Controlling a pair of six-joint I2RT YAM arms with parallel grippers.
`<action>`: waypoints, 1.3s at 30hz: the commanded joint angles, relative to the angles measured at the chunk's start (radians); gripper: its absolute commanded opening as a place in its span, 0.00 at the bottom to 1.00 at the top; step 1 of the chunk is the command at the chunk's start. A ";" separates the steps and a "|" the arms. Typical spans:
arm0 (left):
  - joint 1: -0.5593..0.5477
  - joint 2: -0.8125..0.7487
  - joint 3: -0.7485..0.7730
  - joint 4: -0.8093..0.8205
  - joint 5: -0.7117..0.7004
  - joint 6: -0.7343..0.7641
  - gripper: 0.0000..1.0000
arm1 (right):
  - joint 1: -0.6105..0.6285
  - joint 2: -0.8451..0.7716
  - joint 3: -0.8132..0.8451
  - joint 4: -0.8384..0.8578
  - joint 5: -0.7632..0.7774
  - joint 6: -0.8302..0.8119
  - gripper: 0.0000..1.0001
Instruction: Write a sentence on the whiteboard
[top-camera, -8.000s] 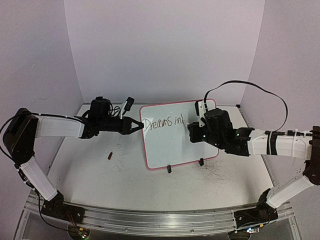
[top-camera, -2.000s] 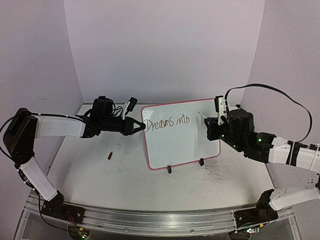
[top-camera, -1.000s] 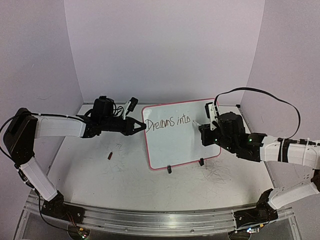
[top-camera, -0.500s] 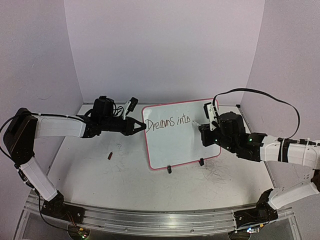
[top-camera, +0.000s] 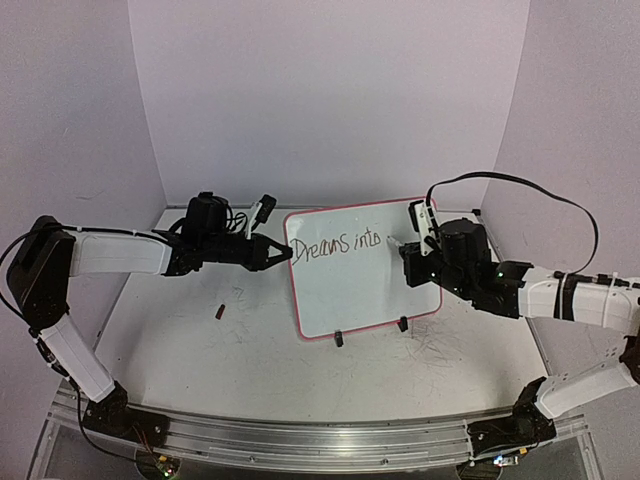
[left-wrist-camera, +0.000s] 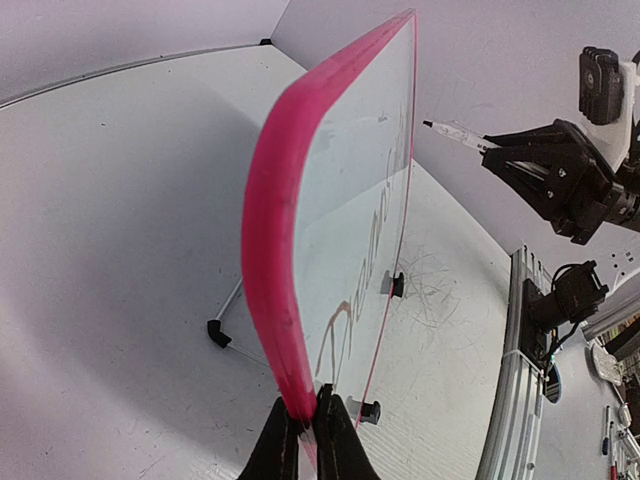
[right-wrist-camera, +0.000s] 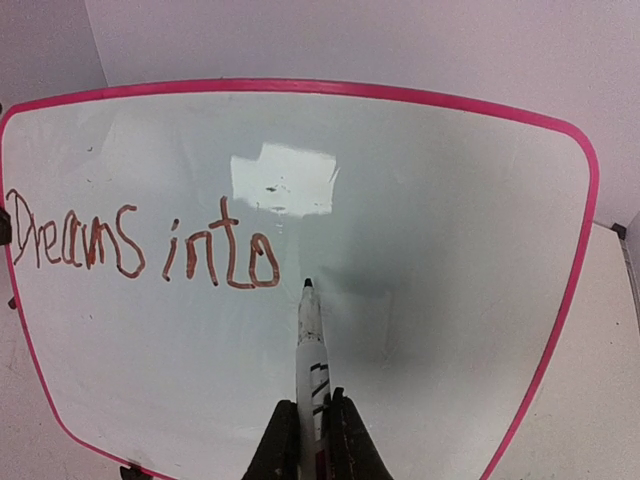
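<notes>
The whiteboard (top-camera: 360, 285) stands upright on the table, pink-red frame, glossy white face. My left gripper (top-camera: 283, 254) is shut on its left frame edge (left-wrist-camera: 275, 250); the jaws pinch the frame in the left wrist view (left-wrist-camera: 305, 400). The sentence (right-wrist-camera: 140, 245) reads "Dreams into" in dark handwriting along the top left of the board (right-wrist-camera: 430, 300). My right gripper (right-wrist-camera: 313, 405) is shut on a white marker (right-wrist-camera: 312, 340), tip just right of the "o". Whether the tip touches the board I cannot tell. The marker (left-wrist-camera: 455, 132) also shows in the left wrist view.
A small dark red object (top-camera: 219, 311) lies on the tabletop left of the board. Black clip feet (top-camera: 338, 338) hold the board's lower edge. Faint scribble marks (top-camera: 435, 345) cover the table at the right. A metal rail (top-camera: 320, 440) runs along the near edge.
The writing grew from "Dreams in" to "Dreams into". My right gripper drew off to the right, then came back to the board just after the "o". The left arm has not moved.
</notes>
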 joint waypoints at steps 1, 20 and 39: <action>-0.026 -0.007 0.028 -0.060 0.000 0.061 0.00 | -0.003 0.007 0.045 0.070 0.021 -0.013 0.00; -0.028 -0.005 0.028 -0.060 -0.001 0.063 0.00 | -0.033 0.065 0.085 0.077 0.020 0.007 0.00; -0.028 -0.004 0.029 -0.061 0.000 0.063 0.00 | -0.037 0.065 0.070 0.016 0.033 0.040 0.00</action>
